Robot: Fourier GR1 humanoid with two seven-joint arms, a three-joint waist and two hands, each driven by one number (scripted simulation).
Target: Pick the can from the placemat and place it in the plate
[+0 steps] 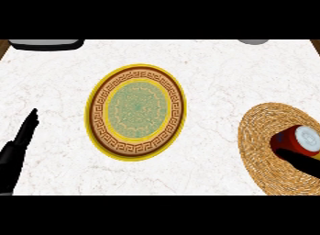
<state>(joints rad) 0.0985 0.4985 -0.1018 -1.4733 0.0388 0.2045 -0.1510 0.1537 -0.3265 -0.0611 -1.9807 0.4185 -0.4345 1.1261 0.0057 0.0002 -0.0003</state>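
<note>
Low at the right edge, right hand reaches onto placemat — fingers straight against the can; left hand rests open — plate between.

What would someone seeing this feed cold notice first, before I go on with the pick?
The ornate yellow-rimmed plate with its green centre sits mid-counter, nothing on it. At the right edge a woven straw placemat carries the red can with a white top, and the right hand comes in from below right up against the can. The left hand shows at the lower left, fingers straight, away from everything.
</note>
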